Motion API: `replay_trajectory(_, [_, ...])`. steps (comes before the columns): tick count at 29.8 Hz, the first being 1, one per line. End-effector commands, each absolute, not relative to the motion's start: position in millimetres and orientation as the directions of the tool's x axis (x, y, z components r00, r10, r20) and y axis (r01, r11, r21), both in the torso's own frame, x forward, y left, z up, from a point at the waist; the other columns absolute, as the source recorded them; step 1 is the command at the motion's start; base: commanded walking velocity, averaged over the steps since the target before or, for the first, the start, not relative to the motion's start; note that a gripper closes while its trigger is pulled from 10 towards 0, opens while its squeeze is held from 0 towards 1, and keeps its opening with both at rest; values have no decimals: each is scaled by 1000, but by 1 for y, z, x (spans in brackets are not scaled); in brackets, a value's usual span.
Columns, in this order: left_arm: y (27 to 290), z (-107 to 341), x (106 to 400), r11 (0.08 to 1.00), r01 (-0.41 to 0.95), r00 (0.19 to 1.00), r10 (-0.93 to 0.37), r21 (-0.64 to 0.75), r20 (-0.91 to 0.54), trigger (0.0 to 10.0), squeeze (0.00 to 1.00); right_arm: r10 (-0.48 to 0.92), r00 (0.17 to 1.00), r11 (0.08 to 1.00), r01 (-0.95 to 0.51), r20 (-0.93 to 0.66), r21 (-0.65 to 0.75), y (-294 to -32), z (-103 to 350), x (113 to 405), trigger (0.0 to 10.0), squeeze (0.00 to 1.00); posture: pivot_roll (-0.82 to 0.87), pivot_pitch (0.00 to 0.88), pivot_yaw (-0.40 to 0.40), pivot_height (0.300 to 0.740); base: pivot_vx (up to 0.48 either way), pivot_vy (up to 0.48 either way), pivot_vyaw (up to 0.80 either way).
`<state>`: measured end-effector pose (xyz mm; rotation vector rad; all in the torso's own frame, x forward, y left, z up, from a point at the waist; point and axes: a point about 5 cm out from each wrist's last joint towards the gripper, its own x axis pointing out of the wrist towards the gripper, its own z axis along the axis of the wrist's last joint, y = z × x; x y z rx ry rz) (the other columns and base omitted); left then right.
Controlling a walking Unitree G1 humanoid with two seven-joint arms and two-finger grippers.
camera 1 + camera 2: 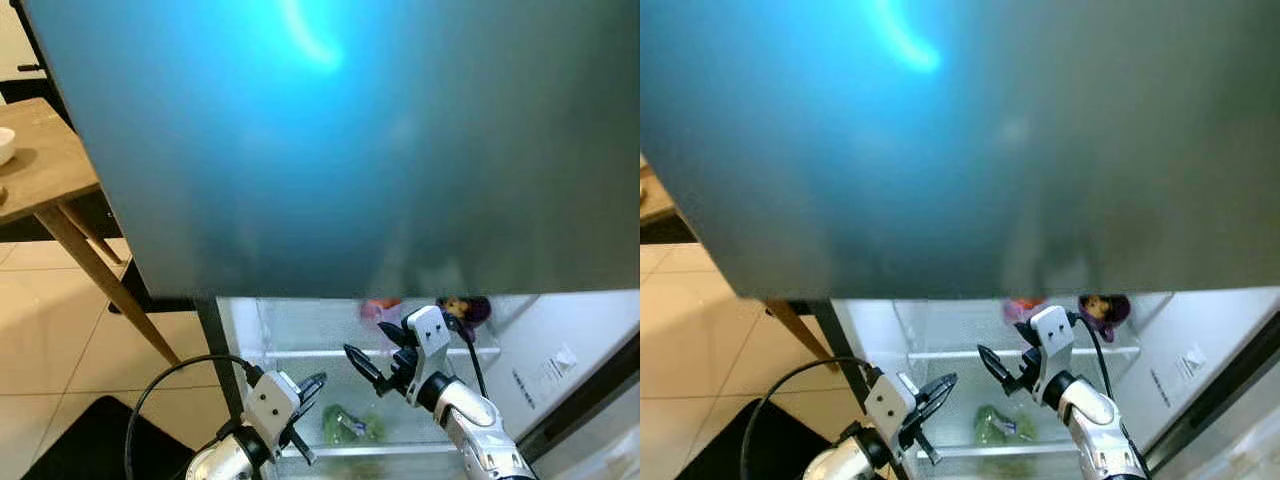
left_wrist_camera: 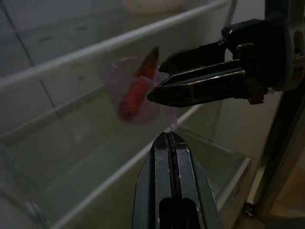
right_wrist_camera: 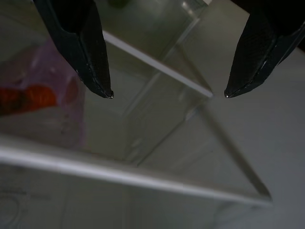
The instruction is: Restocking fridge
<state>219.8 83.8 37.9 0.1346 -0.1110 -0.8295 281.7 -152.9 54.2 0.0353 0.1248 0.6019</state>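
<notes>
- Right gripper (image 1: 364, 340): jaws released, wide apart, nothing between them. Moving just in front of the glass shelf (image 1: 300, 353) in the open lower section of the fridge (image 1: 350, 150).
- Left gripper (image 1: 306, 414): low, at the mouth of the compartment, below and left of the right one. Open or closed: cannot tell. Carrying nothing visible.
- Stock already inside: pink bag (image 2: 136, 95) with something red in it, sitting on the shelf just beyond the right fingertips (image 3: 97, 76). Dark purple item (image 1: 466, 308) beside it to the right. Green produce bag (image 1: 350, 425) one level down.
- Probably at the point of settling the pink bag on the shelf, or about to reach for it. Not certain which.
- If gripping: centre the bag between the open jaws first. In the right wrist view it currently sits off to one side, behind one finger.
- Go for the bunched film rather than the red contents. Looks soft, likely to bruise or slip.
- Keep the fingertips above the shelf's front edge. Glass, so no scraping and no downward push.
- Approach straight in and level. Closed upper door blocks most of the head view, so rely on the wrist cameras.
- Hold the left arm clear. Grippers close together, and the cable (image 1: 170, 385) hangs near the door frame.
</notes>
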Motion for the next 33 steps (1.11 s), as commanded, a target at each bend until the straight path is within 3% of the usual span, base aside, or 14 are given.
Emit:
replay_trajectory(1, [84,40,220,655,734,660,-750,180,38,10000,0,569,817,823,-564,-95,70,-152,56,281,10000,0,-20,8,0,674,0,0,0])
replay_trajectory(7, [82,41,220,649,738,655,-755,184,33,10000,0,556,824,831,-551,-111,73,-154,54,282,10000,0,-22,7,-1,698,0,0,0])
replay_trajectory(22, [74,44,223,635,745,646,-763,206,15,10000,0,562,820,827,-558,-104,66,-154,55,281,10000,0,-33,3,1,698,0,0,0])
replay_trajectory(33, [76,34,224,657,730,675,-737,189,-45,10000,0,574,810,819,-571,-119,62,-156,52,278,10000,0,-36,1,-1,740,0,0,0])
